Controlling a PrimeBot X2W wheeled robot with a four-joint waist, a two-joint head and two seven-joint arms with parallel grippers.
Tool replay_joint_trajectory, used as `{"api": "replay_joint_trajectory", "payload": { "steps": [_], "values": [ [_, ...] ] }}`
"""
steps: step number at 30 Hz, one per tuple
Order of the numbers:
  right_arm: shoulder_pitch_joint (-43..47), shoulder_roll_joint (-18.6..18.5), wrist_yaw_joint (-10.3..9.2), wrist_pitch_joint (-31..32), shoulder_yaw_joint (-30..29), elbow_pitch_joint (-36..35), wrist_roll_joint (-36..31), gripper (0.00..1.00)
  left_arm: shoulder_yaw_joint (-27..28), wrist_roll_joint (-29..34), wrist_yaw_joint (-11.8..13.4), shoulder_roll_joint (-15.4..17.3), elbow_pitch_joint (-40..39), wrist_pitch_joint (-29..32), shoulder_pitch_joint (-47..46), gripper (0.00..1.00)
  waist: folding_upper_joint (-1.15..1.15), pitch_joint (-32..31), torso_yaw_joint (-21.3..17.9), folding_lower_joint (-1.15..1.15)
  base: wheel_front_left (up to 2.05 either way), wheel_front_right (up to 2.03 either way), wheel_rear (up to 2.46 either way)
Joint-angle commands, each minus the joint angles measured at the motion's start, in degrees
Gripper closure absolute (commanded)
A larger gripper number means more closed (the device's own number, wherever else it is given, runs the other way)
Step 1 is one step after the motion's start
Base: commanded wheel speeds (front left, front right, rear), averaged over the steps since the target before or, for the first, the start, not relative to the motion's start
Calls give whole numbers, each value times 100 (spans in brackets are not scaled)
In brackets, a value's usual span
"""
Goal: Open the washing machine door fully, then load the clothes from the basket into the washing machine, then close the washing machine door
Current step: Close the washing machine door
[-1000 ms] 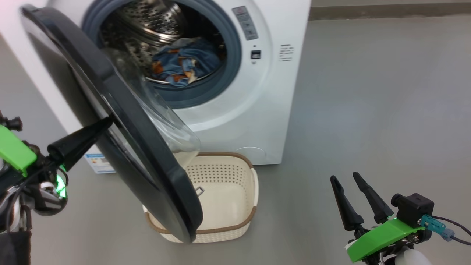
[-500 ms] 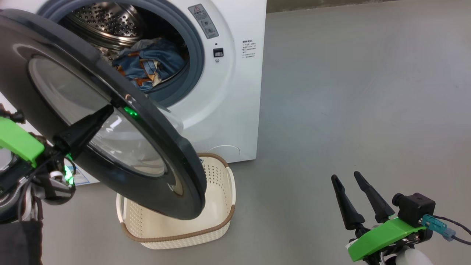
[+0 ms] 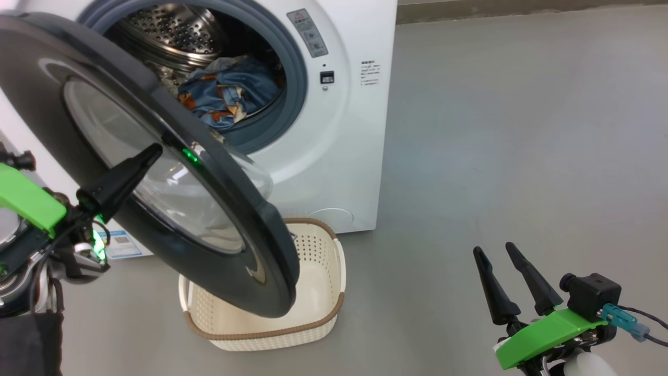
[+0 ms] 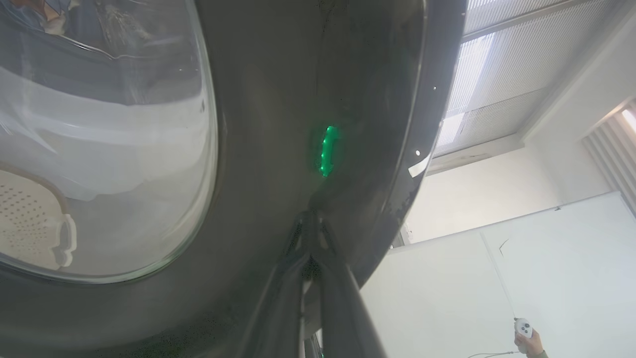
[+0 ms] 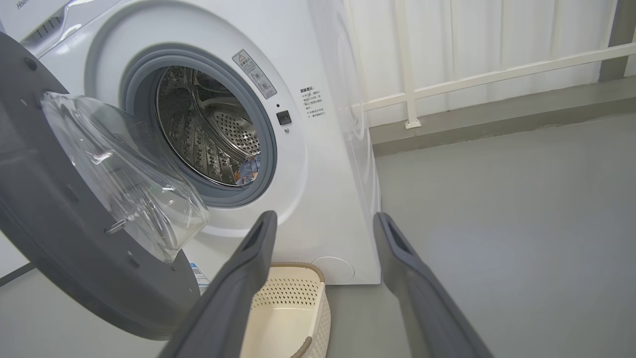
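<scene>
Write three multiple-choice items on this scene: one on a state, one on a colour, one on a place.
1. The door is: A latched shut; B open; C missing.
2. The rim of the basket is: A brown; B blue; C green.
3. The clothes lie: A in the basket; B in the drum; C over the door.

Answers:
1 B: it stands swung away from the drum's mouth.
2 A: a brown woven-look band runs round its cream wall.
3 B: blue fabric sits inside the steel drum, and the part of the basket's inside that shows is bare.
</scene>
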Motion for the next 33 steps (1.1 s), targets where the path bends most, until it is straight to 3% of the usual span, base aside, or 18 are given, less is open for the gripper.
{"api": "replay_joint_trajectory", "payload": {
  "steps": [1, 7, 9, 10, 11, 21, 26, 33],
  "values": [
    [-55, -22, 57, -27, 94, -153, -30, 0, 180, 111, -87, 256, -211, -36, -187, 100, 0, 9, 52, 0, 0, 0, 0],
    [-53, -51, 57, -27, 35, -176, -30, 0, 190, 484, -339, 396, -477, -307, 26, 97, 0, 25, 131, 0, 0, 0, 0],
    [-52, -63, 57, -27, 11, -190, -33, 0, 226, 526, -426, 367, -559, -413, 130, 45, 0, 26, 145, 0, 0, 0, 0],
    [-51, -67, 57, -27, -1, -199, -38, 0, 225, 577, -504, 381, -617, -450, 202, 3, 0, 29, 151, 0, 0, 0, 0],
    [-50, -70, 57, -27, -6, -207, -44, 0, 230, 649, -583, 396, -666, -513, 285, 0, 0, 31, 153, 0, 0, 0, 0],
    [-40, -130, 57, -27, -27, -257, -63, 0, 297, 1832, -1105, 352, -1142, -1898, 1240, 0, 0, 42, 97, 0, 0, 0, 0],
    [8, -145, 57, -27, -69, -274, -74, 0, 79, 2892, -1174, 193, -1124, -3386, 1998, 0, 0, 32, 78, 0, 0, 0, 0],
    [-20, -185, 57, -27, -60, -258, -75, 0, -601, 3836, -1179, 275, -736, -5066, 2381, 0, 0, 12, 99, 0, 0, 0, 0]
  ]
}}
